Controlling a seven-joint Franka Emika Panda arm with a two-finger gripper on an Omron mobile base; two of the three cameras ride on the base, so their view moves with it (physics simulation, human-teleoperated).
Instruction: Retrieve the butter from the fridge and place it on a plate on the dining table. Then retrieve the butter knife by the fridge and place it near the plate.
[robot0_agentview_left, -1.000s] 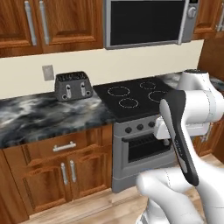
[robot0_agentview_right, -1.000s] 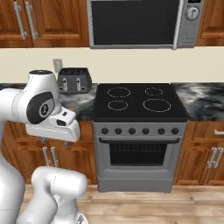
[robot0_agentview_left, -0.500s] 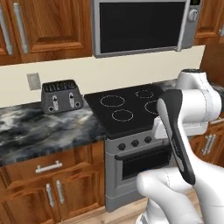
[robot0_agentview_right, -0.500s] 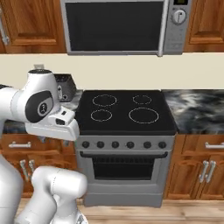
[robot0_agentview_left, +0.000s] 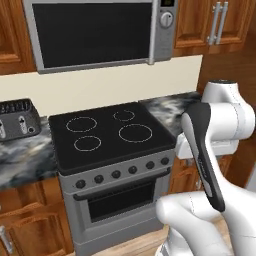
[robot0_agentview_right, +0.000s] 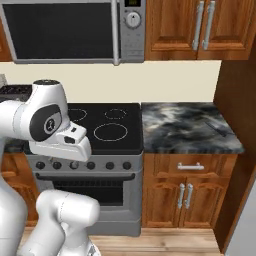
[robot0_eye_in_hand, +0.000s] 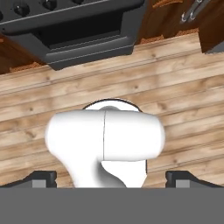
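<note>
A toaster (robot0_agentview_left: 17, 119) sat at my far left, then the black stove (robot0_agentview_left: 107, 135) under the microwave (robot0_agentview_left: 97, 32), then marbled counter (robot0_agentview_right: 187, 127). My gripper (robot0_eye_in_hand: 111, 177) hung spread wide and empty over wooden floor (robot0_eye_in_hand: 183, 78). A thin dark thing, possibly the butter knife (robot0_agentview_right: 216, 131), lay on that counter.

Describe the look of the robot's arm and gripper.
The arm is glossy white with rounded, bulbous segments; one link carries a long dark grey to black strip and a joint shows a dark round cap with a small mark. The gripper has two small dark fingertips.
</note>
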